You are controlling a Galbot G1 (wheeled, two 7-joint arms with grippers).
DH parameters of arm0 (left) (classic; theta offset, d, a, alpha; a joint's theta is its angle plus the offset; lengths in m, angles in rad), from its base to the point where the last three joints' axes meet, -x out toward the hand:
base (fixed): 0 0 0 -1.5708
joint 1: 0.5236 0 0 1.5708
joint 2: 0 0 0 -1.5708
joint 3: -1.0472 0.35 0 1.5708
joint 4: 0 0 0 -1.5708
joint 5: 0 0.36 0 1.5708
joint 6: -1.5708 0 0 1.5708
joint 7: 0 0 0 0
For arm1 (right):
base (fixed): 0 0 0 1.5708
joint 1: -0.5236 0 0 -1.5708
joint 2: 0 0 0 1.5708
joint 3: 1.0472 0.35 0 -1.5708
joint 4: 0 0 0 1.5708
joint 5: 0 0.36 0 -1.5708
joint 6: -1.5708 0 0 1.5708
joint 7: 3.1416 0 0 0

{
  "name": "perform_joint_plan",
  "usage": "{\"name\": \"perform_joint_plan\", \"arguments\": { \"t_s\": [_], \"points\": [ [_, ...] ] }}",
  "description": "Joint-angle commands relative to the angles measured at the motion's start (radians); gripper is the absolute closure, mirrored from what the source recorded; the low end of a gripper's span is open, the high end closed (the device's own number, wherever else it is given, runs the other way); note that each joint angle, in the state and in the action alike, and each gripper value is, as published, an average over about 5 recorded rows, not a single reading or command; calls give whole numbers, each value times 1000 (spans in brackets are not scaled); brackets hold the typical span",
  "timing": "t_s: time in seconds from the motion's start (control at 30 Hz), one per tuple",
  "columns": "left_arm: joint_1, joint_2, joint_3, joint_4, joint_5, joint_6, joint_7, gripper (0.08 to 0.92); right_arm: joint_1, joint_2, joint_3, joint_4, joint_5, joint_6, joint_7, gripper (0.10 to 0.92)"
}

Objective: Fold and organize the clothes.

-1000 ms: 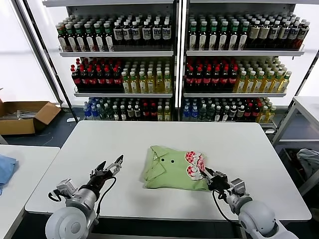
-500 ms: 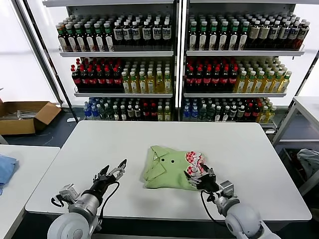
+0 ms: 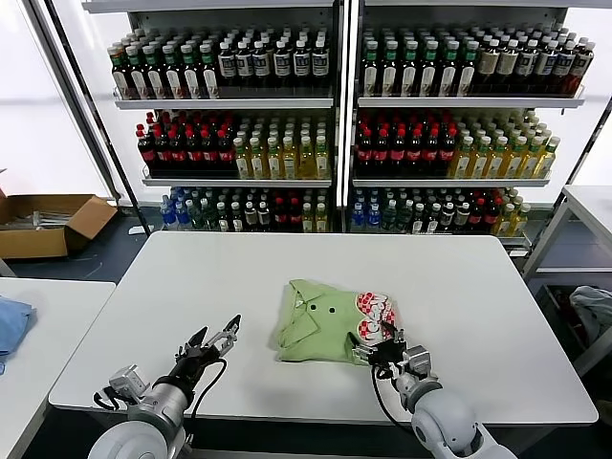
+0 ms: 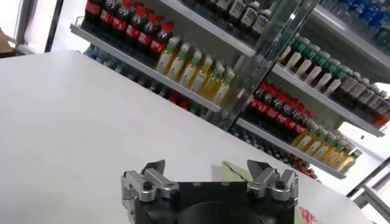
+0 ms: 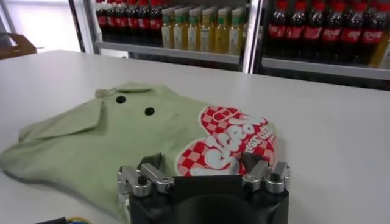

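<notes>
The clothes, one light green polo shirt (image 3: pixel 320 330) with dark buttons and a red-and-white graphic (image 3: pixel 373 308), lie folded on the white table (image 3: pixel 287 263). My right gripper (image 3: pixel 380 346) hovers at the shirt's near right corner, open, with nothing between its fingers. In the right wrist view the shirt (image 5: pixel 116 128) spreads out ahead of the right gripper (image 5: pixel 200 165), and the graphic (image 5: pixel 228 140) sits just past the jaws. My left gripper (image 3: pixel 216 338) stands open above bare table to the left of the shirt. The left wrist view shows the left gripper (image 4: pixel 207 170) with a green shirt corner (image 4: pixel 234 171) beyond it.
Shelves of bottles (image 3: pixel 335 124) stand behind the table. A blue cloth (image 3: pixel 10 323) lies on a side table at the left, with a cardboard box (image 3: pixel 48 222) on the floor behind it. A greyish bundle of cloth (image 3: pixel 593 311) sits at the far right.
My right gripper has opened and let go of the shirt's edge, shifting left along the shirt's near side. The left gripper has barely moved.
</notes>
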Motion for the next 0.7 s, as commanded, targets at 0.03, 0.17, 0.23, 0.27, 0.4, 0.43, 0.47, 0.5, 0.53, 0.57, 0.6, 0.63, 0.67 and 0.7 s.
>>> {"name": "perform_joint_plan", "arguments": {
  "t_s": [0.03,0.17,0.23,0.27,0.4,0.43,0.47,0.5,0.53,0.57,0.6,0.63,0.67,0.7],
  "points": [
    [13,7,-12,-5,-5,2,3,177,75,44,-36,35,76,32,60,203],
    [6,16,-20,-3,-12,3,4,177,178,103,-101,-56,74,51,56,203],
    [5,20,-20,-1,-12,3,5,177,227,143,-128,-122,71,41,57,203],
    [5,21,-20,-1,-12,3,5,177,252,164,-139,-159,69,24,54,203],
    [13,21,-27,-2,-14,3,9,177,312,197,-164,-263,53,-77,10,203],
    [15,21,-30,-2,-16,2,10,177,320,196,-170,-279,45,-95,1,203],
    [17,22,-34,-1,-18,2,11,177,326,193,-176,-289,32,-108,-4,203],
    [20,24,-38,0,-20,2,11,177,330,188,-180,-295,15,-118,-6,203],
    [21,26,-41,1,-23,2,12,177,332,182,-181,-294,-5,-124,-6,203],
    [22,29,-44,2,-26,2,12,177,332,174,-180,-283,-27,-126,-10,203],
    [23,33,-46,3,-29,2,13,177,331,161,-176,-264,-48,-121,-16,203],
    [22,36,-49,5,-32,2,14,177,328,144,-171,-238,-68,-106,-24,203],
    [20,39,-51,8,-35,2,15,177,325,126,-164,-208,-83,-87,-33,203],
    [15,42,-55,13,-39,2,16,177,319,102,-153,-168,-92,-63,-43,203]
  ]
}}
